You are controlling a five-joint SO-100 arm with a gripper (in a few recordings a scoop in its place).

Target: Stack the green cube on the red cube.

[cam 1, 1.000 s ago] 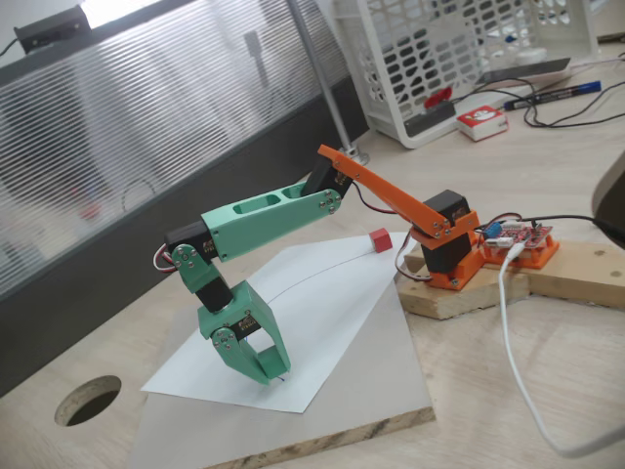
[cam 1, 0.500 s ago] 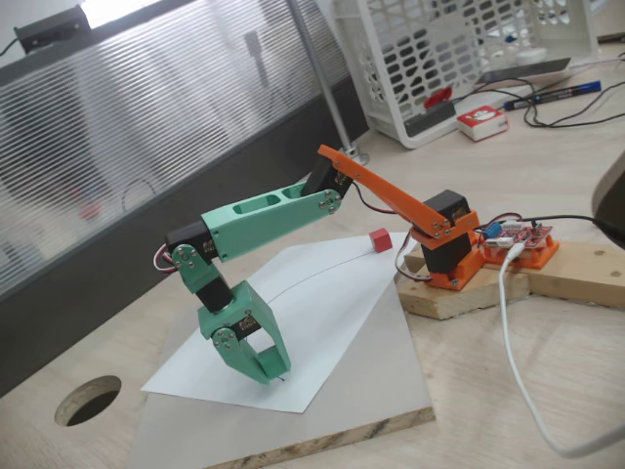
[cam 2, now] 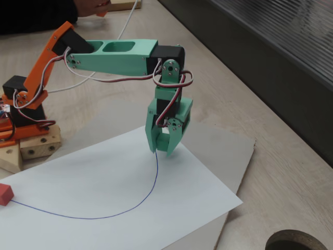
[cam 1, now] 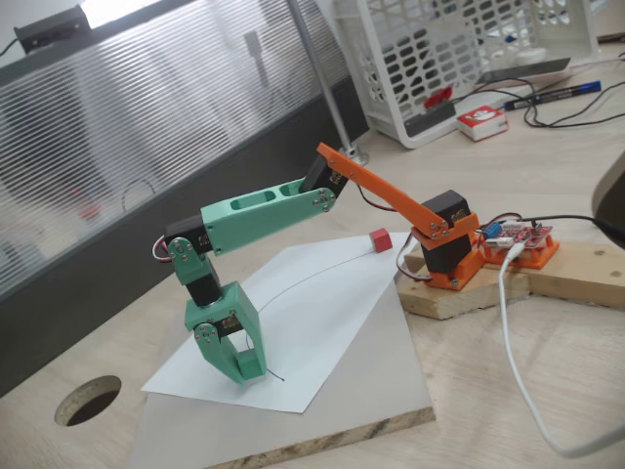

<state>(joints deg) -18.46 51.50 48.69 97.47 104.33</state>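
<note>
The tiny red cube (cam 1: 380,239) (cam 2: 5,194) sits at the edge of a white paper sheet (cam 1: 322,313) (cam 2: 78,182), close to the arm's orange base. My green gripper (cam 1: 244,371) (cam 2: 162,148) points down over the paper's other end, just past the tip of a thin drawn line. A small green block that looks like the green cube (cam 2: 165,141) is wedged between the fingertips, and the jaws stand shut on it. It blends with the jaws' own green in the fixed view where the red cube lies at the back.
The paper lies on a pale board with a chipboard edge (cam 1: 322,440). A round hole (cam 1: 88,399) (cam 2: 296,242) is cut in the table nearby. A wooden block (cam 1: 547,274) (cam 2: 31,146) carries the arm base and a red circuit board (cam 1: 522,237). A white basket (cam 1: 459,49) stands behind.
The gripper has shifted left, away from the base and off the line's end, which now shows. The red cube has not moved.
</note>
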